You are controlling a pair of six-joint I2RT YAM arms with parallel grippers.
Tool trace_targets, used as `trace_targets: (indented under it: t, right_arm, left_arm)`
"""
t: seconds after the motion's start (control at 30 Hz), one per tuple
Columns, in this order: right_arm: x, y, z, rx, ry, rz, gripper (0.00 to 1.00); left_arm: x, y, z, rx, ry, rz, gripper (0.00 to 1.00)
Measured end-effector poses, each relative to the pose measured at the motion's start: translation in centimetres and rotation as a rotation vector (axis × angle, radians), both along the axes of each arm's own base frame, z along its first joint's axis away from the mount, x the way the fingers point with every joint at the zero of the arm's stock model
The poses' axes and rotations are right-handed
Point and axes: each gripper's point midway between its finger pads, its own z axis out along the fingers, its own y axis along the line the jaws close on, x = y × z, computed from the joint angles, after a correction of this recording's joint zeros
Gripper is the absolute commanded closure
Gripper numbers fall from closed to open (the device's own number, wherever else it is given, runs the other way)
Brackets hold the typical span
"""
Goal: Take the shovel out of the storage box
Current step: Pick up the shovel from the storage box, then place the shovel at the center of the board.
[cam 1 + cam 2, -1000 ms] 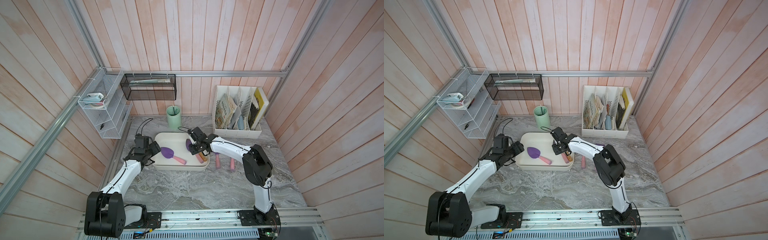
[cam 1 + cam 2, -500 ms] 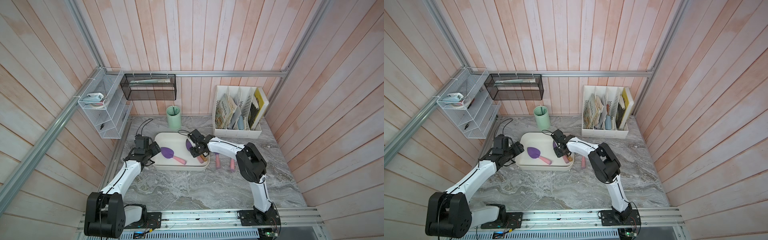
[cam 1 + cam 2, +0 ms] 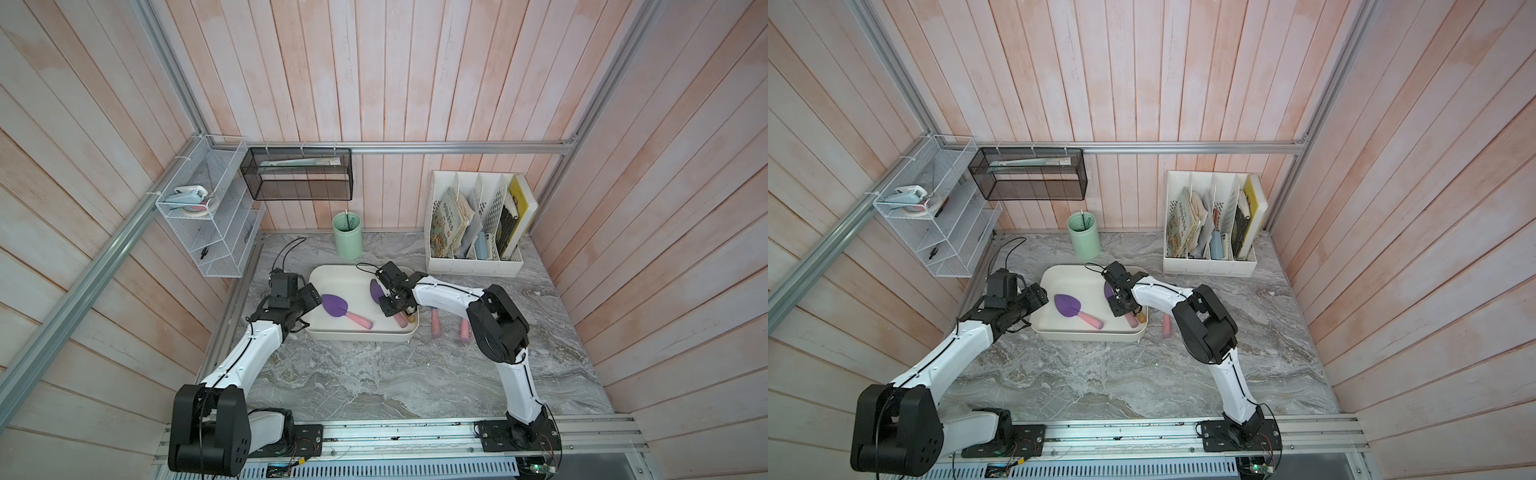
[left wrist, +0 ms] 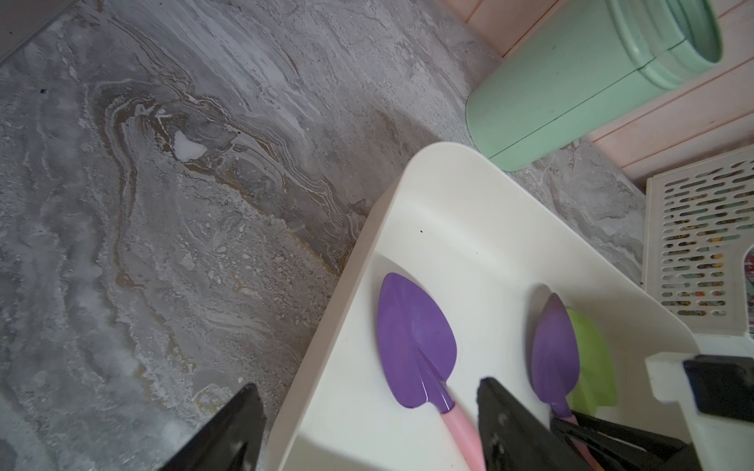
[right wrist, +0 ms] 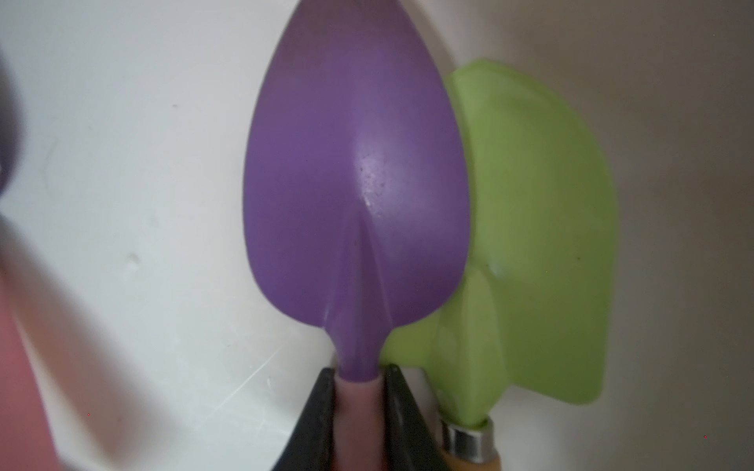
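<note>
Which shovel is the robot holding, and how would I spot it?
Find the cream storage box on the marble table. Of two purple, pink-handled shovels in it, the held shovel lies at the end nearer the white file rack. It alone overlaps a green shovel, and the right hand grips its handle.

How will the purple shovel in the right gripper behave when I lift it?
Probably stiff and light: the purple shovel looks like moulded plastic. It may pivot, since the right gripper pinches the handle near the neck. Its blade overlaps the green shovel, which might shift.
</note>
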Motion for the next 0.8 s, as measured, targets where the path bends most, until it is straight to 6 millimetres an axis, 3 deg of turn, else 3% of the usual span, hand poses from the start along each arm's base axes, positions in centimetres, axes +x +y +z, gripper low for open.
trace_targets:
  t: [0.13,0.27,0.33,0.43,0.5,0.57,0.63,0.73,0.8]
  right_arm:
    - [0.3,0.0,0.4,0.000,-0.010,-0.017,0.92]
    - [1.4,0.5,2.9,0.017,-0.053,-0.032,0.91]
    - [1.7,0.3,5.4,0.042,-0.094,-0.052,0.91]
    - [2.6,-1.1,11.9,0.131,-0.184,-0.111,0.91]
    - [3.4,-3.9,17.1,0.213,-0.266,-0.184,0.91]
    - [4.1,-8.2,21.1,0.272,-0.336,-0.280,0.91]
    - [4.7,-13.4,22.7,0.286,-0.386,-0.396,0.91]
    - [4.5,-21.8,20.4,0.234,-0.370,-0.585,0.91]
    - [3.2,-26.9,16.5,0.172,-0.295,-0.706,0.90]
  left_arm:
    - [0.0,0.0,0.0,0.000,0.000,0.000,0.15]
    - [0.0,0.0,0.0,0.000,-0.001,0.000,0.15]
    - [0.0,0.0,0.0,0.001,0.000,0.000,0.15]
    - [0.0,0.0,0.0,0.000,0.000,0.000,0.15]
    - [0.0,0.0,-0.1,0.000,0.003,-0.001,0.15]
    - [0.1,0.0,-0.4,0.000,0.008,-0.001,0.15]
    - [0.3,-0.1,-0.7,-0.002,0.013,-0.003,0.15]
    - [0.5,-0.2,-1.3,-0.006,0.026,-0.008,0.15]
    - [0.6,-0.4,-1.8,-0.011,0.036,-0.014,0.15]
